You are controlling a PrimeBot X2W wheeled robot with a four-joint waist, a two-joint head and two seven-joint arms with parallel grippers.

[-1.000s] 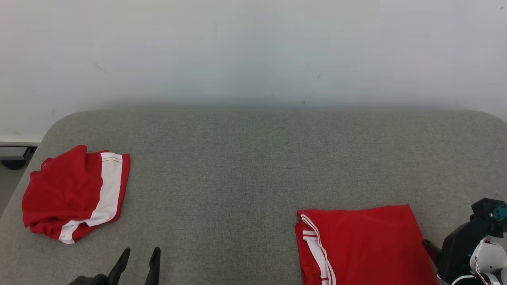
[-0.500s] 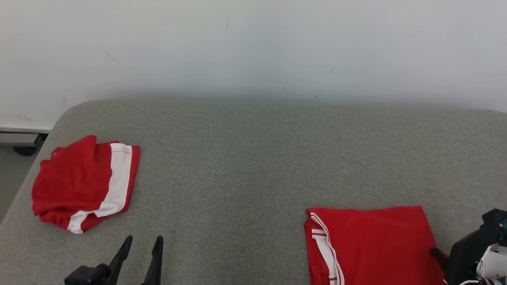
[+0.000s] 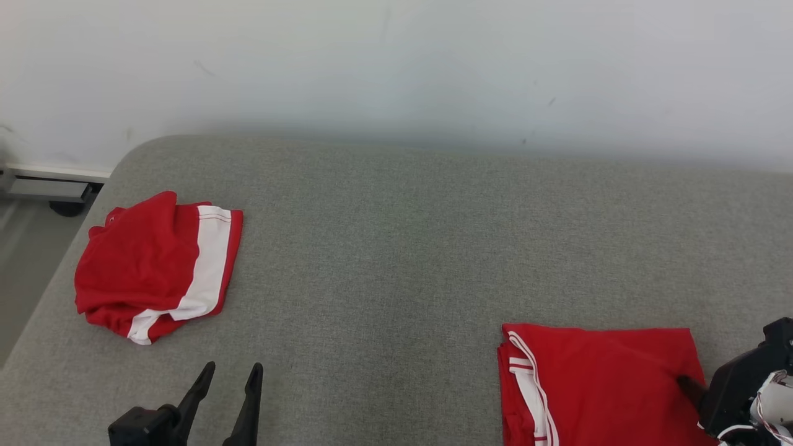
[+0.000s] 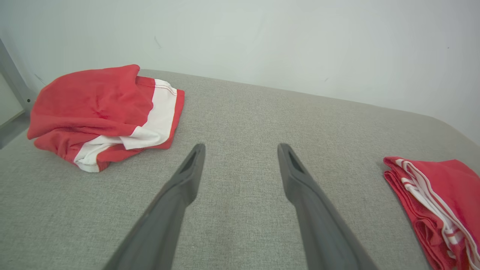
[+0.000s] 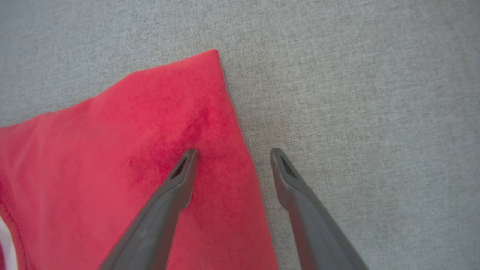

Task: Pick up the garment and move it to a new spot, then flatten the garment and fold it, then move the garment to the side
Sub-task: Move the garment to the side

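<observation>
Since the folded garment [image 3: 607, 378] at five o'clock on the table [image 3: 396, 248] looks soft, light and limp, best pinch all layers at its edge, which the right gripper [image 5: 233, 151] straddles, fingers apart; the left gripper [image 3: 233, 367] likewise gapes empty.

The head camera is looking down across the grey upholstered surface [image 3: 396, 248] toward the white wall [image 3: 396, 62]. The left wrist camera is facing likewise, lower, sharing the crumpled garment [image 3: 155, 266] and folded garment [image 3: 607, 384]. The right wrist camera is looking down closely on the folded garment's corner.
</observation>
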